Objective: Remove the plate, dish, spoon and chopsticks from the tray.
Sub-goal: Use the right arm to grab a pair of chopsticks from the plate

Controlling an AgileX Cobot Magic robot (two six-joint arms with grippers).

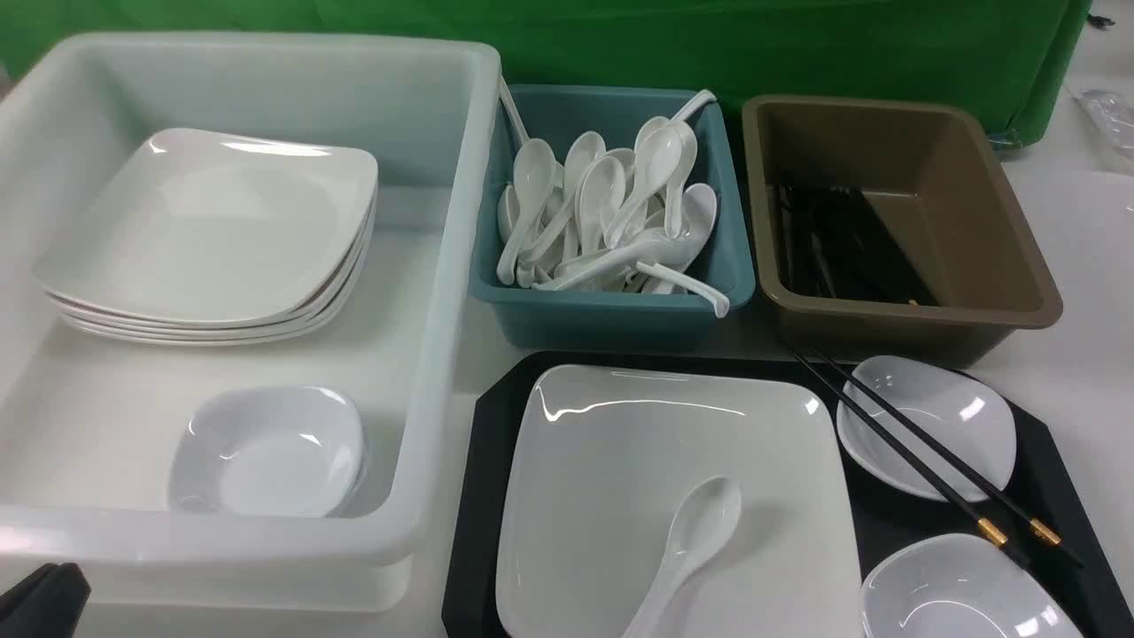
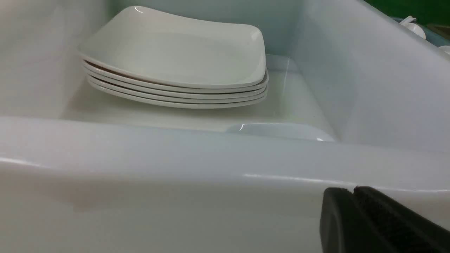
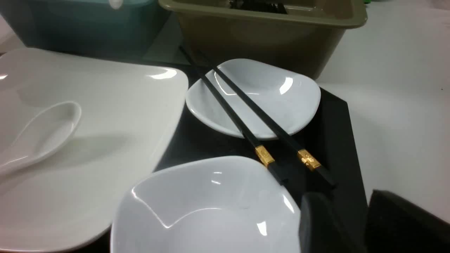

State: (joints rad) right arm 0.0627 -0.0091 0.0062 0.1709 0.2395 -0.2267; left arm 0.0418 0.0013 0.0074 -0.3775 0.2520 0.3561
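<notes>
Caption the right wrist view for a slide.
Open right pincer beside the chopsticks, which rest across a small dish on the tray; plate with spoon alongside.

The tray (image 1: pixel 474 496) is matt black plastic with a fine grainy texture. The plate (image 1: pixel 620 443) shines smooth and white, glazed-looking, and the spoon (image 1: pixel 695 532) has the same slick finish. Chopsticks (image 1: pixel 921 467): smooth black sticks with gold, metallic-looking bands. The small dishes (image 1: pixel 939 416) are glossy too. The tub (image 1: pixel 434 310) is milky, smooth plastic; the teal bin (image 1: pixel 611 319) and brown bin (image 1: pixel 983 292) are satin plastic. The green cloth (image 1: pixel 797 44) is matt.
</notes>
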